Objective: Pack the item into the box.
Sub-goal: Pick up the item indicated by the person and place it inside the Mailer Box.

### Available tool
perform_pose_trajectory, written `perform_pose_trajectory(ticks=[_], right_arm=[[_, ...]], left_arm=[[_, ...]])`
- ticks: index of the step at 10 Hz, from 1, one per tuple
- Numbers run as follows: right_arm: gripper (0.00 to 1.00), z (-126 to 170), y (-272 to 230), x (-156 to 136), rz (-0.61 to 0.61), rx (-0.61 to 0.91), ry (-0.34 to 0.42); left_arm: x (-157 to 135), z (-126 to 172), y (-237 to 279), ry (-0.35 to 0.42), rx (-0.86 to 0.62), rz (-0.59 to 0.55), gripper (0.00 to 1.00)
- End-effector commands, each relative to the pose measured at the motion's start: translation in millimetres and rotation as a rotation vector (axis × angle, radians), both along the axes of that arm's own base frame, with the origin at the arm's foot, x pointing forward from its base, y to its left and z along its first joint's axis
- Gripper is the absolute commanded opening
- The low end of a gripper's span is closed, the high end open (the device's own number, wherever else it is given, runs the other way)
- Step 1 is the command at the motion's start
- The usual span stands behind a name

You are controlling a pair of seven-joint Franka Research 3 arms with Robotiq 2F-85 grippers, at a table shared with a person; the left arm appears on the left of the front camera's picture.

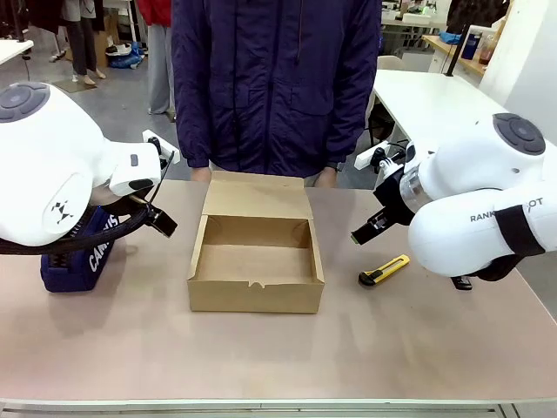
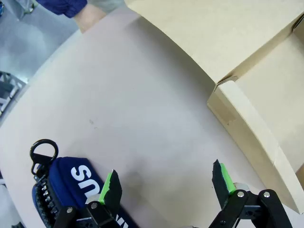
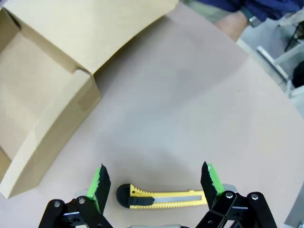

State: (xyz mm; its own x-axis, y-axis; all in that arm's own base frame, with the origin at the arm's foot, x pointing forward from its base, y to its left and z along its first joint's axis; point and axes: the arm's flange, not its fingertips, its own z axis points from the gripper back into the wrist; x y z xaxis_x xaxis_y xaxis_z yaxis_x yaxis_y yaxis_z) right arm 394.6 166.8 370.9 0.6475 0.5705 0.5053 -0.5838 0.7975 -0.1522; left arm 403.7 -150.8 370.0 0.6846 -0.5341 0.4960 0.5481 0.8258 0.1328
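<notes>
two grippers hang above the table [image 1: 261, 366], each with its fingers spread wide and nothing between them. the left gripper [image 2: 166, 183] points down at bare tabletop. in its wrist view the navy pouch [image 2: 71, 178] lies on the table at the foot of one finger, partly hidden behind it. white lettering, a zip and a black ring pull show on the pouch. the cardboard box [image 1: 257, 296] stands off to the other finger's side, apart from the pouch, open, with its lid flap laid back. from the front, the pouch sits under the left arm, on the side of that gripper away from the box, and the box stands between the two grippers. the right gripper [image 3: 156, 178] hovers over a yellow knife [image 3: 161, 197]. the knife lies flat on the table, crosswise to the fingers and low between them, and i cannot tell any contact. the box corner lies out past one of its fingers. a person [image 1: 274, 78] stands beyond the box, with a hand [image 3: 232, 21] resting at the table's far edge.
</notes>
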Motion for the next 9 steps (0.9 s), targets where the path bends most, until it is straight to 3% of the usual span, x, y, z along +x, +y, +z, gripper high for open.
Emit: perform_pose_trajectory(ticks=[1, 4, 5, 7, 9], right_arm=[[1.0, 0, 0, 0, -0.001, 0.001, 0.0], [1.0, 0, 0, 0, 0.0, 0.0, 0.0], [1.0, 7, 2, -6, 0.067, 0.048, 0.041], [1.0, 54, -18, -30, 0.044, 0.148, 0.049], [1.0, 102, -65, -69, 0.033, 0.311, 0.134]], left_arm=[[0, 0, 0, 0.0, 0.0, 0.0, 1.0], [0, 0, 0, 0.0, 0.0, 0.0, 1.0], [-9, 6, -3, 0.045, 0.035, -0.064, 1.0], [-45, 47, 13, 0.092, -0.041, -0.233, 1.0], [-80, 91, 59, 0.109, -0.136, -0.277, 1.0]])
